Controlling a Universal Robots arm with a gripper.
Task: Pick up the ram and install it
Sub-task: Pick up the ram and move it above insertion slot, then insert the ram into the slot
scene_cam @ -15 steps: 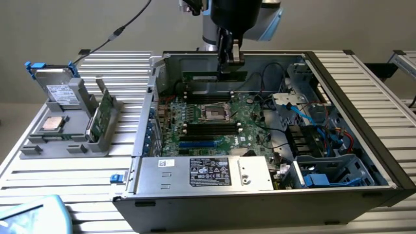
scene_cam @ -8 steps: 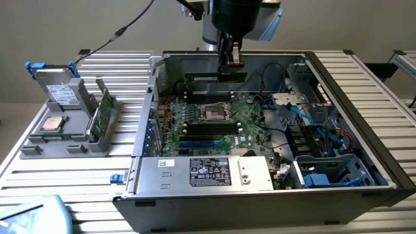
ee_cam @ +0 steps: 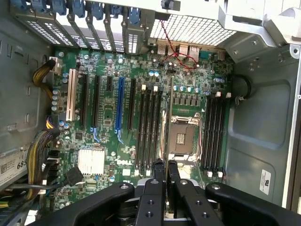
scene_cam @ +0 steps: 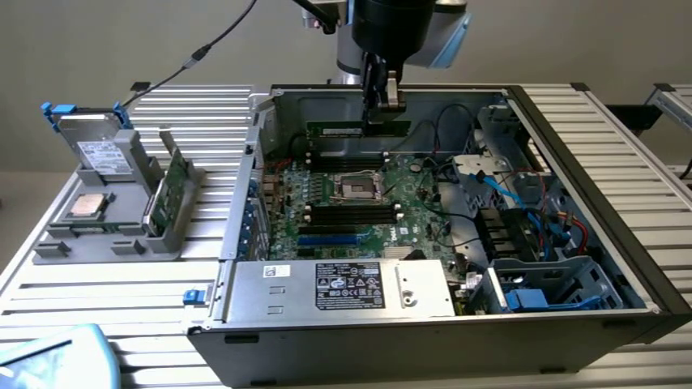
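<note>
My gripper (scene_cam: pixel 381 108) reaches down into the open computer case (scene_cam: pixel 638 267) and is shut on the ram (scene_cam: pixel 357 128). This long green stick hangs level well above the motherboard (scene_cam: pixel 373 203), over the black memory slots (scene_cam: pixel 343 151). In the wrist view the ram (ee_cam: pixel 166 136) is seen edge-on as a thin strip between my fingers (ee_cam: pixel 159 170). It runs alongside the CPU socket (ee_cam: pixel 182 137), between two banks of black memory slots (ee_cam: pixel 148 127). My gripper (ee_cam: pixel 166 165) holds it nearer one end.
A grey holder (scene_cam: pixel 108 231) at the exterior view's left carries a hard drive (scene_cam: pixel 103 154), a CPU (scene_cam: pixel 87 206) and an upright green card (scene_cam: pixel 164 194). The power supply (scene_cam: pixel 346 285) lies at the case front. Blue and red cables (scene_cam: pixel 540 211) and a drive cage (scene_cam: pixel 540 284) are at the right.
</note>
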